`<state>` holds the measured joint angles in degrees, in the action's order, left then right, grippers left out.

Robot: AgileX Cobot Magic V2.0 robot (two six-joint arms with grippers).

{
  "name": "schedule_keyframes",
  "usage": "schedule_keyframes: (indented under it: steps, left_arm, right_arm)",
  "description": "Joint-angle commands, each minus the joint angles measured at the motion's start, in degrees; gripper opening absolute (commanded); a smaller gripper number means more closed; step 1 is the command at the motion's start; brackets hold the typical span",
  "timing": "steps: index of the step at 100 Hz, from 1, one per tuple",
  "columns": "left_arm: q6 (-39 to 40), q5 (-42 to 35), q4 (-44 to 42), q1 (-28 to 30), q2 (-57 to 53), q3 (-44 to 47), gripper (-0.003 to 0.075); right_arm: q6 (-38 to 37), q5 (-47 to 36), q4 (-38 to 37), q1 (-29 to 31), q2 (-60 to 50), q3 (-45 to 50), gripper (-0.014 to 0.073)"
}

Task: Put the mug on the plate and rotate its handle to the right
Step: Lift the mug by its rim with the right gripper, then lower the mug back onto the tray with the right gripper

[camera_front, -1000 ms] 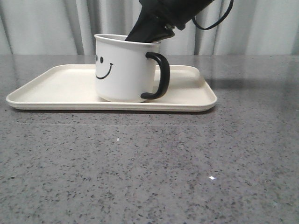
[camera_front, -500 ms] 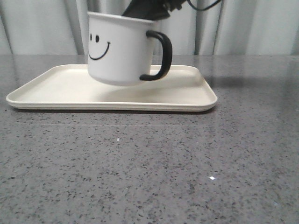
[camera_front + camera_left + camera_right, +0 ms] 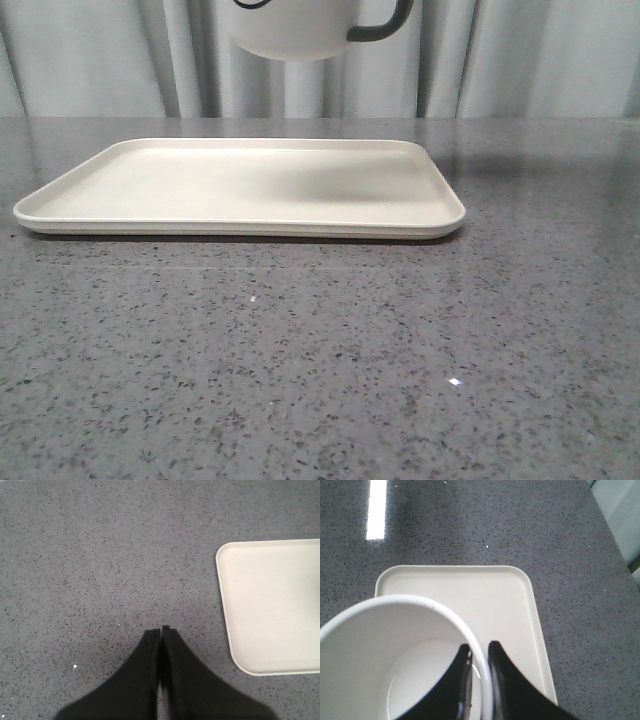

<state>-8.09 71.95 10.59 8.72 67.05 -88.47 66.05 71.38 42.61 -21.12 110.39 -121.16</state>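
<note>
The white mug (image 3: pixel 300 30) hangs high above the plate (image 3: pixel 240 190), only its bottom and the lower end of its black handle (image 3: pixel 385 25) showing at the top of the front view; the handle points right. My right gripper (image 3: pixel 480 650) is shut on the mug's rim (image 3: pixel 445 612), one finger inside and one outside, with the plate (image 3: pixel 490 600) far below. The mug's smiley face is almost cut off. My left gripper (image 3: pixel 161 630) is shut and empty over the grey table, left of the plate's corner (image 3: pixel 270 605).
The speckled grey table (image 3: pixel 320 370) stretches in front of and around the plate. Pale curtains (image 3: pixel 560 60) hang behind the table's far edge.
The mug has risen from the plate, held by my right gripper, and now hangs high above it, mostly out of the front view. The plate has not moved.
</note>
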Motion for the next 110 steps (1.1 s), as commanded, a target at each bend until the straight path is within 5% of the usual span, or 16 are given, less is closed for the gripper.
schedule_keyframes:
  steps: [1, 110]
  left_arm:
    - [-0.02, -3.12, 0.82, 0.06, -1.19, -1.25, -0.0020]
    - [-0.55, -2.88, 0.82, 0.06, -1.09, -1.25, -0.0020]
  right_arm:
    - [1.87, 5.14, 2.15, 0.18, -2.49, -1.91, -0.0115]
    - [7.53, 5.24, -6.74, -7.22, 3.73, -1.74, -0.0115]
